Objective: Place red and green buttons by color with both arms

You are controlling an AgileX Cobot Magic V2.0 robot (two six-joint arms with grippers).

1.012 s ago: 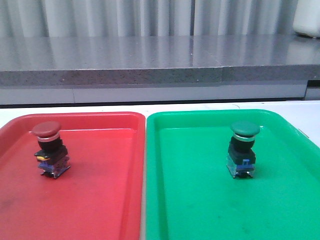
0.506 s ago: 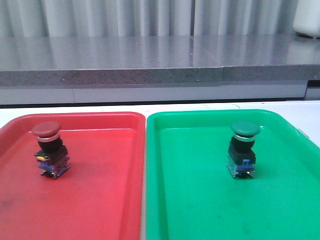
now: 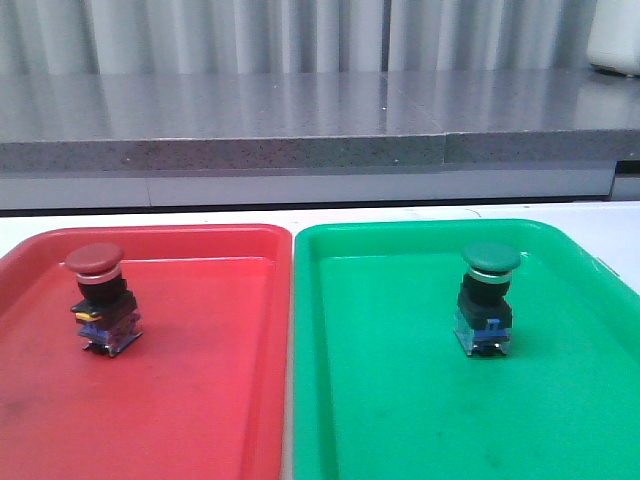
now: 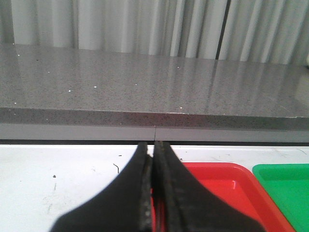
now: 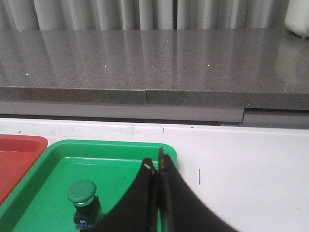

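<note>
Left gripper (image 4: 153,159): fingers pressed together, holding nothing, raised over the worktop's left part near the red tray (image 4: 231,186). Right gripper (image 5: 158,171): fingers together, empty, raised short of the green tray's far edge.

Red button (image 3: 100,298) stands upright in the red tray, far-left area. Green button (image 3: 487,297) upright in the green tray, toward its far side. Trays lie side by side, nearly touching.

Judgement: sorting looks complete; both buttons match their trays, nothing left to move.

White worktop (image 4: 58,179), lightly scuffed. Grey speckled ledge (image 3: 300,120) behind; pale curtain (image 3: 250,35) beyond.
</note>
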